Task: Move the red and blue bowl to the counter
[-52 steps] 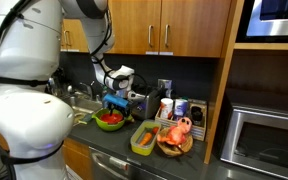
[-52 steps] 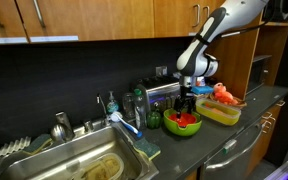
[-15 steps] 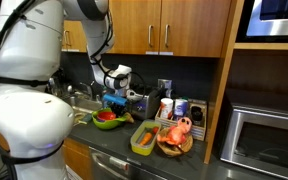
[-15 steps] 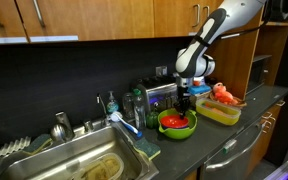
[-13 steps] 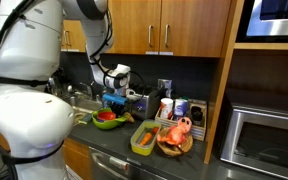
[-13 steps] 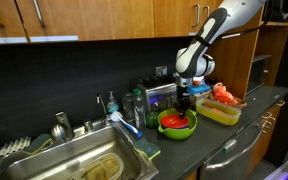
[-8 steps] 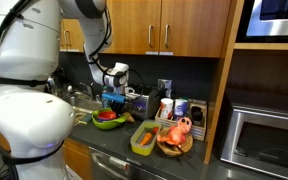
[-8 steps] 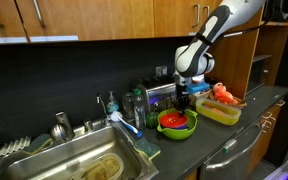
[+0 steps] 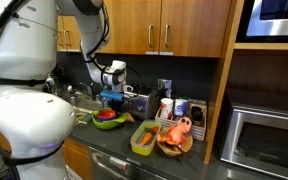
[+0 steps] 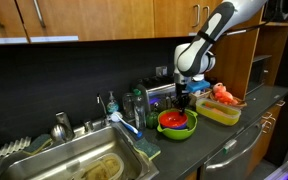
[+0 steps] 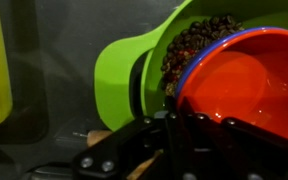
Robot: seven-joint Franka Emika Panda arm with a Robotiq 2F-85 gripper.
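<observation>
Gripping by the rim: gripper (image 11: 184,125) jaws appear closed on the near edge of the red and blue bowl (image 11: 239,85). It sits nested inside the lime-green bowl (image 11: 119,70), not yet on the counter (image 10: 212,138). The rim pinch likely allows lifting it straight out.

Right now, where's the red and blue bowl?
In an exterior view, the red and blue bowl sits in the lime-green bowl on the counter, between sink and yellow tray.
</observation>
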